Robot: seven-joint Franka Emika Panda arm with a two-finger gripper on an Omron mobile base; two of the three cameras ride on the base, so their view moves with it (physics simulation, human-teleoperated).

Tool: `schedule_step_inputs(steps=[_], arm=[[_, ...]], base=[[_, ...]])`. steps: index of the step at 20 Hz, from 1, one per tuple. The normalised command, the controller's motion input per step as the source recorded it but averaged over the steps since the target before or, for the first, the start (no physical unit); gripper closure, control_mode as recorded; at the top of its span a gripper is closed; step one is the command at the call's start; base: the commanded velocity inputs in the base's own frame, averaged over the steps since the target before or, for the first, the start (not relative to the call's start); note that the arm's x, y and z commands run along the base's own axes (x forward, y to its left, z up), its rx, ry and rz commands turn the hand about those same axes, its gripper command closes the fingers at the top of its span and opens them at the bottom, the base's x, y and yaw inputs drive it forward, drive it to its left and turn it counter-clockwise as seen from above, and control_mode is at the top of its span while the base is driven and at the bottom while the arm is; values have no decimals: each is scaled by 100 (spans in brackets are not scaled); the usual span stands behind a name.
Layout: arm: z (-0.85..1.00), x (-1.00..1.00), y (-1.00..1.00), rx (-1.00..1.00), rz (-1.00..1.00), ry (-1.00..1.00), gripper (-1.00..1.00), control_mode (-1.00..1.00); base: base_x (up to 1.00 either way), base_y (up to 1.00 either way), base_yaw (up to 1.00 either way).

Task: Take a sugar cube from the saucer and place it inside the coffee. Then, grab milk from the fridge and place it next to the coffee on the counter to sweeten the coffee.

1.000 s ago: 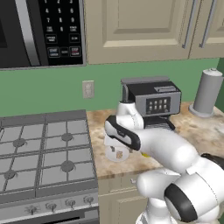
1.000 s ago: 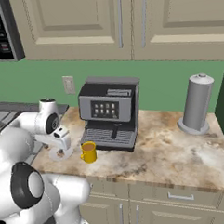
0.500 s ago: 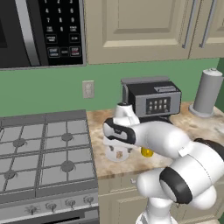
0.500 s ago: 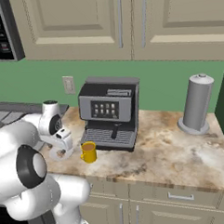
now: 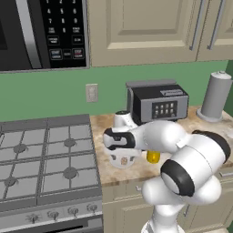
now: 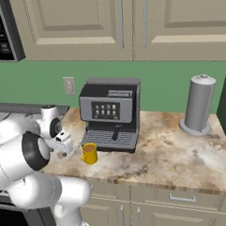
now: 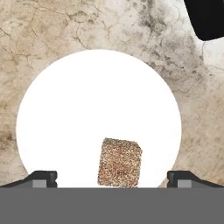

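While the arm bends low over the counter (image 6: 173, 154), the gripper (image 7: 110, 178) hangs straight above the saucer (image 7: 78, 105), its jaws spread wide and holding nothing. In the hand view the two fingertips (image 7: 41, 178) stand at the bottom edge, one at 7 o'clock and one at 5 o'clock of the saucer, with the cube (image 7: 120, 162) between them at about 6 o'clock on the plate, closer to the right tip. How far the tips sit above the cube is hard to judge from here; they seem clear of it. The cube lies flat on the white plate, apart from its rim.

From the left base view the saucer (image 5: 119, 164) peeps out under the hand, the cube (image 5: 123, 160) a tan speck on it, and the mug (image 5: 153, 157) sits at 3 o'clock of it, only its top behind the forearm. From the right base view the mug (image 6: 89, 153), brown liquid showing, stands just beside the hand at its 3 o'clock, in front of the coffee machine (image 6: 110, 114).
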Motion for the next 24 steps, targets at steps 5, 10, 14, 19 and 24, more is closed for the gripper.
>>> schedule_step_inputs(steps=[5,10,14,19,24], arm=[[-28,14,0,-5,0,2,-100,-100],[-16,0,0,-1,0,0,-100,-100],[-2,-3,0,0,0,0,-100,-100],[0,0,0,0,0,1,100,-100],[0,0,0,-1,0,0,100,-100]], base=[[0,0,0],[0,0,0],[0,0,0],[0,0,0],[0,0,0]])
